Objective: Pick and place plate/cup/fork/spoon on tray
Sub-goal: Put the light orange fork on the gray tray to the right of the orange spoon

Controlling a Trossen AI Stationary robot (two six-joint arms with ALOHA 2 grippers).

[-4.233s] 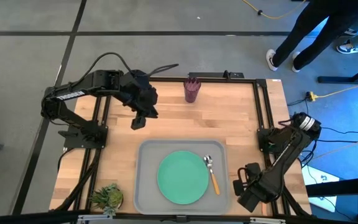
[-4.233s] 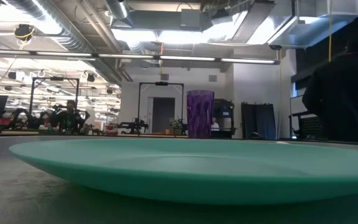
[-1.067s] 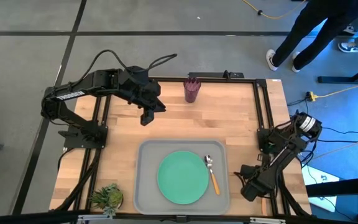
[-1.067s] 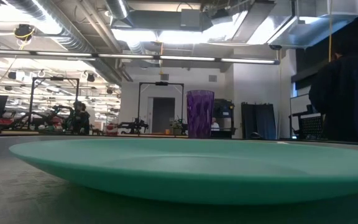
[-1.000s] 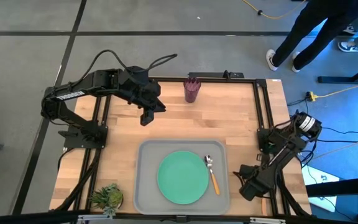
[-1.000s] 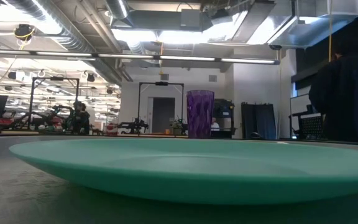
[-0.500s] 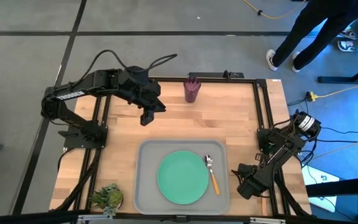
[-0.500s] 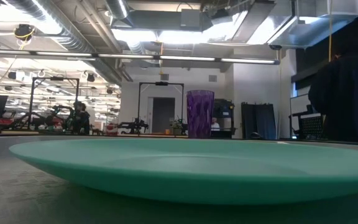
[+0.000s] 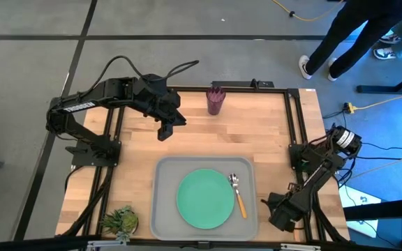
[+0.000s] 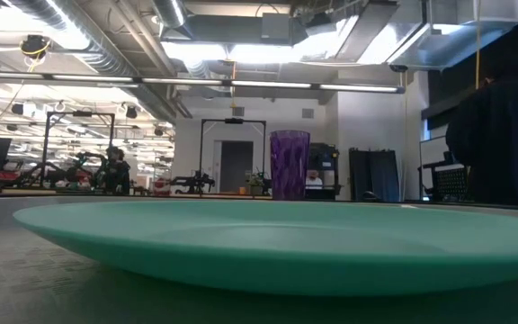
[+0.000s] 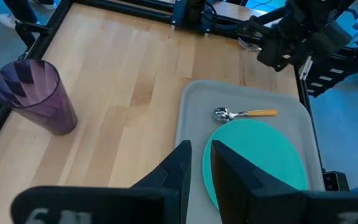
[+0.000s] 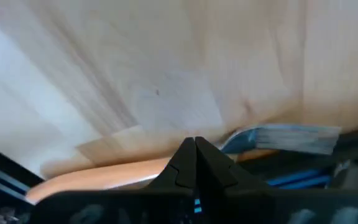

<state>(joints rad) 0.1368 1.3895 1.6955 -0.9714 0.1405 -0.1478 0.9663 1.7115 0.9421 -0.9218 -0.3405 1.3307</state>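
The light-grey tray (image 9: 165, 209) lies at the table's near middle. The green plate (image 9: 204, 199) lies flat in it, and it fills the low view (image 10: 277, 243). The spoon (image 9: 237, 193) lies in the tray to the right of the plate, bowl toward the far edge. The purple cup (image 9: 216, 101) stands upright on the wood at the far edge. My left gripper (image 9: 163, 131) hovers over the wood left of the cup, empty, its fingers a narrow gap apart (image 11: 199, 163). My right gripper (image 9: 276, 213) is shut and empty, low beside the tray's right near corner. The fork shows under my right gripper.
A small green plant (image 9: 121, 220) stands at the near left corner. Bare wood lies between the cup and the tray. A blurred tan strip (image 12: 104, 173) shows under my right gripper; it is the fork's handle. A person (image 9: 358, 31) stands beyond the far right corner.
My right gripper has shifted a little toward the table's near edge beside the tray's right corner, staying shut. The plate, spoon and cup have not moved.
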